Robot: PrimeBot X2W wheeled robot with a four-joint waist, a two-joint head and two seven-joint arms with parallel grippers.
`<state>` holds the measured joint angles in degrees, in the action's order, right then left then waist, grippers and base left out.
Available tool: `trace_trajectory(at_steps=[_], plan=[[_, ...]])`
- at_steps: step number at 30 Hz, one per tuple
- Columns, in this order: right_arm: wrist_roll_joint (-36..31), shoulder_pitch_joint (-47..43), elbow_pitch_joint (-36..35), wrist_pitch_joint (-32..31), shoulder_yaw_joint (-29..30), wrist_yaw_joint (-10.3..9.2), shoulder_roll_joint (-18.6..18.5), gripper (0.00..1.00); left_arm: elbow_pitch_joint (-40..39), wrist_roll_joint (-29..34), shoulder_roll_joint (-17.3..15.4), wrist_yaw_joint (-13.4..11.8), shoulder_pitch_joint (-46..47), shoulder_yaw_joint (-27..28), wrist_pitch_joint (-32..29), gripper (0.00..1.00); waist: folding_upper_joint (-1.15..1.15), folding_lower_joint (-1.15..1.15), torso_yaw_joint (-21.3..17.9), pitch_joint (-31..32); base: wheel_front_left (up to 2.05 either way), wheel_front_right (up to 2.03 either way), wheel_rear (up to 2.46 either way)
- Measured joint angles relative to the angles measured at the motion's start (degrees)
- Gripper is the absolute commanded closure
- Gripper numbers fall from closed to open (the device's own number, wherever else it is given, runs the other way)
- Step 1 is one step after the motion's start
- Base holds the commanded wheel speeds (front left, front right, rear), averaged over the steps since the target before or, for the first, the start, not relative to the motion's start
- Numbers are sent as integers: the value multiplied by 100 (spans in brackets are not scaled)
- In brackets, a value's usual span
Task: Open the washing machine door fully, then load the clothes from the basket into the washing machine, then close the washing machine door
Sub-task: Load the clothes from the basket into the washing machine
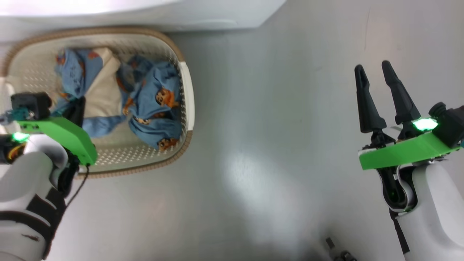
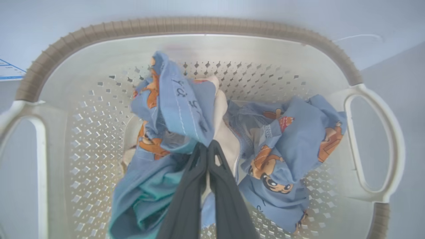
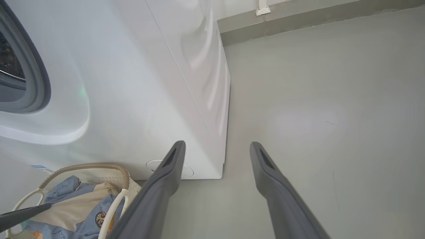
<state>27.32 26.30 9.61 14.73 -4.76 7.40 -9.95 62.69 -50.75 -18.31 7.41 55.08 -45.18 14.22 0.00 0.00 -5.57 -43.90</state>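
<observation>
- Starting with the head view, the basket [image 1: 183,54] is found on the floor [image 1: 275,127] at the upper left. It is set close against the white front of the washing machine [image 1: 145,11], with its long axis lying across the view, parallel to that front. The clothes [image 1: 156,105] are both inside it. The left end effector [image 1: 77,108] is lowered into the basket's near-left part. The right end effector [image 1: 372,67] is held well apart over bare floor, its fingers spread with nothing between them. The left arm is thus the nearer one.
- From the left wrist view, the left end effector's fingers are seen pressed together at their tips. A fold of the cream-and-blue bundle [image 2: 179,109] is judged to be pinched between them. The second bundle [image 2: 292,139] is seen lying just beside it and touching it, toward the white handle [image 2: 375,146].
- From the right wrist view, the grey gasket [image 3: 36,83] and a sliver of dark drum [image 3: 10,63] are seen uncovered at the far left, so the door is judged to be open already. The basket is placed below that opening, at the foot of the machine. The coming move is judged to turn on this: the drum mouth lies above and beyond the pinched bundle. The garment must therefore be lifted clear of the rim and carried up and forward by the left arm.
</observation>
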Motion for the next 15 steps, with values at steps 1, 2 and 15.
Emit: trace_trajectory(at_steps=[1, 2, 15], plan=[[0, -46, 11, 0, 10, 0, -16, 0, -99, 3, -3, 0, -58, 51, 0, 100, 0, 0, 16, 76, 0, 0, 0], [0, -83, 35, 0, 18, 0, -35, 0, -202, 15, -7, 0, -119, 124, 0, 100, 0, 0, 33, 156, 0, 0, 0], [2, -714, 248, 0, 30, 0, -155, 0, -1296, 991, 19, 0, -1415, 1425, 1, 100, 0, 0, 223, 1369, 0, 0, 0]])
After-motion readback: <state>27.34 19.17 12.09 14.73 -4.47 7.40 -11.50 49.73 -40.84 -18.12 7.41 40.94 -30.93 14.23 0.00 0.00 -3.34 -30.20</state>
